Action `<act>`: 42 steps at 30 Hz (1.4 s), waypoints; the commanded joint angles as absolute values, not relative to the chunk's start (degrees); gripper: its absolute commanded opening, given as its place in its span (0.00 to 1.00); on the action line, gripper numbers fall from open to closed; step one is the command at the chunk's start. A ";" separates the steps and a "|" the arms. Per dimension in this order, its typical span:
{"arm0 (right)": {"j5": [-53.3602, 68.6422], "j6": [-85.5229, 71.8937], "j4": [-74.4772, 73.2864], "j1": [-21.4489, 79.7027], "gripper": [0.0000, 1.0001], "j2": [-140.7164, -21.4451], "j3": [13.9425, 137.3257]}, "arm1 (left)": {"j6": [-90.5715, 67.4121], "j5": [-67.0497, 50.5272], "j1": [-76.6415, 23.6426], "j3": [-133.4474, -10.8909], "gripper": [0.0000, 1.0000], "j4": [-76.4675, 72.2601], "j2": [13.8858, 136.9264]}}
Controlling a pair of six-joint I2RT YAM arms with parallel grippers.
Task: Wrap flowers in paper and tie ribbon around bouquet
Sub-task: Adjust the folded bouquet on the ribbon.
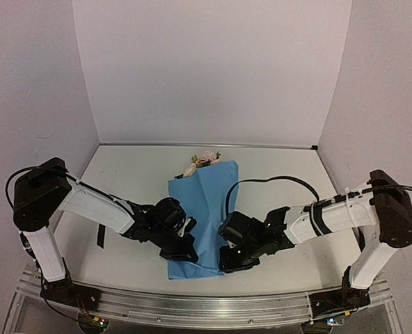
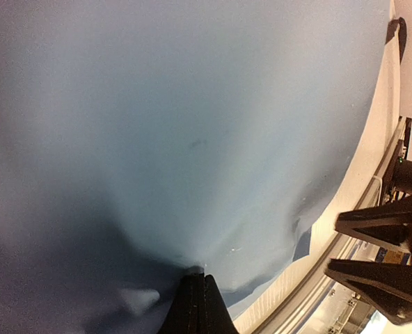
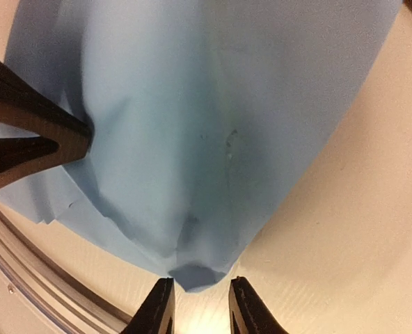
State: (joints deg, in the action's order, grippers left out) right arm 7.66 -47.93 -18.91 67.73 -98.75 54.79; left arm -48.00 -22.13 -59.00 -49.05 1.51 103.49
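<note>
The light blue paper [image 1: 204, 209] lies folded over the flowers in the middle of the table. Only the pale rose heads [image 1: 204, 160] stick out at its far end. My left gripper [image 1: 186, 245] is at the paper's near left edge. In the left wrist view it [image 2: 196, 275] is shut, with the paper [image 2: 192, 125] puckered into its tips. My right gripper [image 1: 228, 261] is at the near right corner. In its own view it [image 3: 200, 282] is open, the paper's corner [image 3: 204, 273] just ahead of the gap. A black ribbon [image 1: 100, 236] lies on the table beside the left arm.
A white table [image 1: 136, 174] is enclosed by pale walls at the back and on both sides. A metal rail [image 1: 192, 304] runs along the near edge under both arm bases. The left gripper's fingers [image 3: 32, 132] show in the right wrist view, close to the paper's edge.
</note>
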 commanded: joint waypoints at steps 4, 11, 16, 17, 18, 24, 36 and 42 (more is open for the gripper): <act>0.22 -45.84 -26.72 62.92 0.46 -91.75 63.83 | -48.86 -14.44 -58.54 -50.51 0.00 3.40 104.86; -1.71 -43.92 -30.36 60.60 0.46 -99.71 75.41 | -49.11 -13.77 -58.55 -52.31 0.00 3.32 104.17; 1.14 -43.89 -30.41 61.84 0.44 -104.17 78.14 | -49.15 -13.00 -58.54 -52.30 0.00 4.21 101.15; 1.63 -43.85 -30.41 62.15 0.43 -104.80 78.24 | -49.22 -12.80 -58.54 -52.19 0.00 4.34 100.40; 2.01 -43.82 -30.41 62.40 0.43 -105.37 78.26 | -49.32 -12.50 -58.54 -52.11 0.00 4.62 99.57; 2.78 -43.25 -30.29 63.99 0.42 -108.84 78.08 | -50.06 -10.85 -58.52 -51.04 0.01 6.28 94.94; 4.42 -40.11 -29.88 67.05 0.43 -114.85 79.70 | -51.92 -8.71 -54.02 -48.70 0.06 7.48 87.19; 4.33 -39.63 -29.87 67.85 0.43 -115.73 79.23 | -50.05 -14.09 -46.87 -49.46 0.18 8.78 86.84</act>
State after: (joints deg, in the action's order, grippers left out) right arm 4.38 -40.63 -29.57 67.26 -114.68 77.71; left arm -51.36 -10.90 -50.14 -48.49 7.59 87.59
